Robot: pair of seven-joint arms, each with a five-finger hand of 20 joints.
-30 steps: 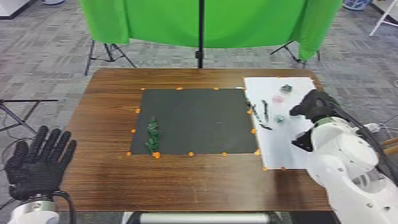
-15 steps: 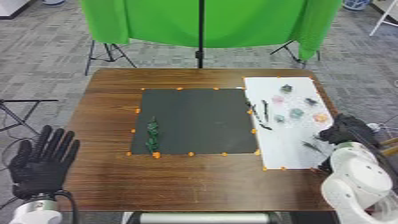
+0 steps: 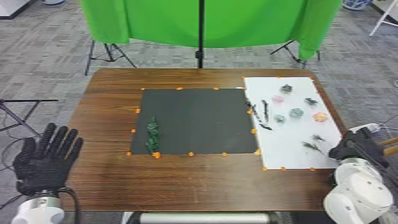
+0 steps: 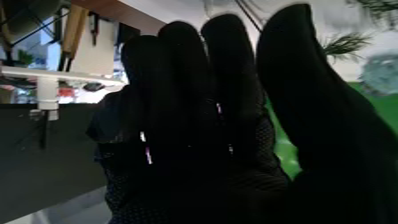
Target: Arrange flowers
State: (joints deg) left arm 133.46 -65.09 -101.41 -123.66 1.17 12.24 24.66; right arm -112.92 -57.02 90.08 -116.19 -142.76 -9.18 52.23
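Trouble, near right: the straight-fingered black cloth right hand [image 3: 359,146] could knock the nearest thin, spiky, green plastic sprig [image 3: 311,146] if it swings low.

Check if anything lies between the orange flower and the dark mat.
Yes. Left of the orange flower lie one pale green flower and a smaller one, then slim dark pieces beside the dark mat. Lifting over them would probably work.
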